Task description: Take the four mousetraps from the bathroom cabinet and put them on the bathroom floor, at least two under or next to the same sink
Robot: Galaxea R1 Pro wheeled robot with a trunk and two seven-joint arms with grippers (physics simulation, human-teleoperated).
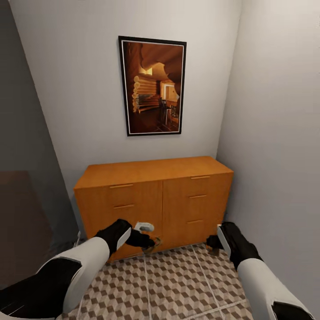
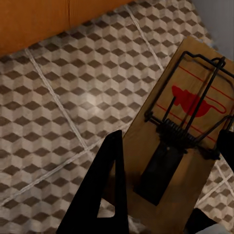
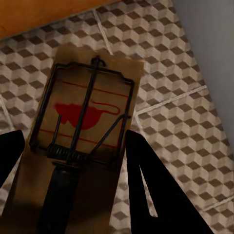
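Both grippers, left (image 2: 168,185) & right (image 3: 73,180), have jaws clamped on a mousetrap (image 2: 190,131) each (image 3: 83,141): light, stiff wood slab w/ touchy spring, so hold board edges.

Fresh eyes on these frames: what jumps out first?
Each gripper holds a mousetrap with a red mouse print: the left gripper grips one mousetrap, the right gripper another, both above the cube-patterned floor. Straight ahead, an orange-brown cabinet stands against the wall, drawers shut, under a dark-framed picture of a log cabin.
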